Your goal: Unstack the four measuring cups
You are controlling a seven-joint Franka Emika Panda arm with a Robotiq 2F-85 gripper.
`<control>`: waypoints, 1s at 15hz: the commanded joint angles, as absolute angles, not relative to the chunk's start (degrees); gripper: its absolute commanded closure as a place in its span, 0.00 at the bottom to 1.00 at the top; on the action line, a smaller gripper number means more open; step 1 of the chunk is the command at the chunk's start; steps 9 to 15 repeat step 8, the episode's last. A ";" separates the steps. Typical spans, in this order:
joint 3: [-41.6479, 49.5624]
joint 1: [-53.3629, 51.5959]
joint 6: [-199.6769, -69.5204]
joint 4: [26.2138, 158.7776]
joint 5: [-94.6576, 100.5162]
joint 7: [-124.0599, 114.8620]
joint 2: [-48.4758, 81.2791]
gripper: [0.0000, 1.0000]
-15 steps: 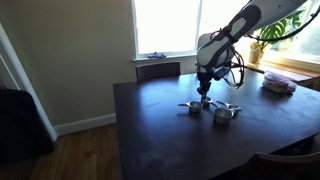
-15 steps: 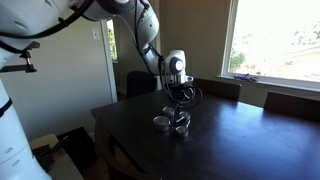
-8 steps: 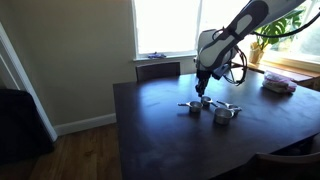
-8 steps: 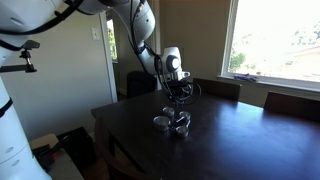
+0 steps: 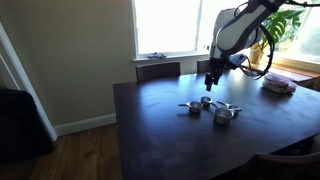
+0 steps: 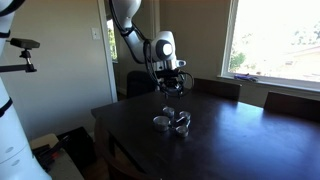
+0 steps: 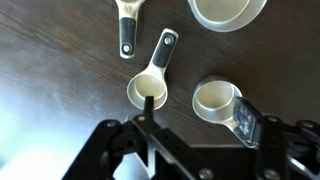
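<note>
Several silver measuring cups lie apart on the dark table (image 5: 165, 140). In the wrist view I see a small cup (image 7: 148, 91) with its handle pointing up right, another cup (image 7: 215, 97) beside it, the rim of a large cup (image 7: 228, 10), and a third small one's black handle (image 7: 127, 40). In both exterior views they form a small cluster (image 5: 207, 107) (image 6: 173, 121). My gripper (image 7: 205, 122) (image 5: 210, 80) (image 6: 172, 90) hangs well above the cluster, open, with nothing between its fingers.
Chair backs stand at the table's far side (image 5: 158, 70) (image 6: 215, 88). A small pile of objects (image 5: 278, 85) lies near the window sill with a plant (image 5: 275, 30). A camera on a bracket is clamped to my white column.
The gripper was down at the cups and shut; it has opened and risen well above them, leaving a cup on the table.
</note>
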State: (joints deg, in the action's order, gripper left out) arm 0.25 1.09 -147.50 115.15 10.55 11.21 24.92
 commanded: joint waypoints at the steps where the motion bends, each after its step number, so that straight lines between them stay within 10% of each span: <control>1: -0.36 1.50 -147.61 126.14 7.22 8.81 14.19 0.00; 15: 0.08 1.09 -147.27 123.11 7.29 9.71 16.76 0.00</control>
